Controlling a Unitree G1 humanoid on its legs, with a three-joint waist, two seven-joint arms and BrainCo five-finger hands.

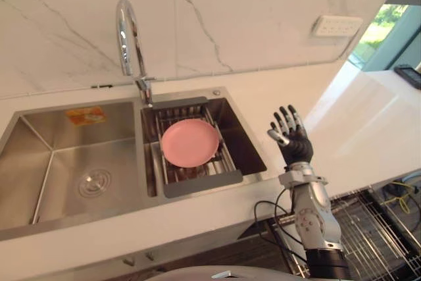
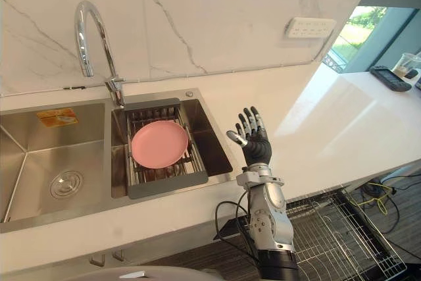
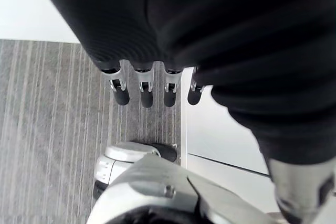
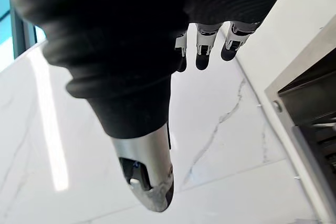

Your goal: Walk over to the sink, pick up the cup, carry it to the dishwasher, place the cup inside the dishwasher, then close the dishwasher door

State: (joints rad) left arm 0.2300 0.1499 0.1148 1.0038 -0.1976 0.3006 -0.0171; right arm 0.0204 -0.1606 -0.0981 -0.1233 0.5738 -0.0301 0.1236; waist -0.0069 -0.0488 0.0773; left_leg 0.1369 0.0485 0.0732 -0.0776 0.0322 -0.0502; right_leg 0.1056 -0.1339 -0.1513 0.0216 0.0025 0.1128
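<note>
In the sink's [image 1: 59, 162] right basin, a round pink plate [image 1: 189, 143] lies on a grey-framed drain rack [image 1: 197, 185]. I can make out no cup in either basin. My right hand [image 1: 293, 137] is raised above the white counter just right of the sink, open, fingers straight and spread, holding nothing. In the right wrist view its fingers [image 4: 202, 51] point toward the marble wall, with the sink's corner beside them. My left hand [image 3: 142, 90] hangs over the grey striped floor, open and empty.
A tall chrome faucet [image 1: 128, 37] arches over the divider between the basins. The dishwasher's wire rack [image 2: 335, 228] is pulled out below the counter at the lower right. A white outlet [image 1: 337, 25] is on the wall. A dark device [image 2: 389, 78] and a clear container [image 2: 408, 64] sit far right.
</note>
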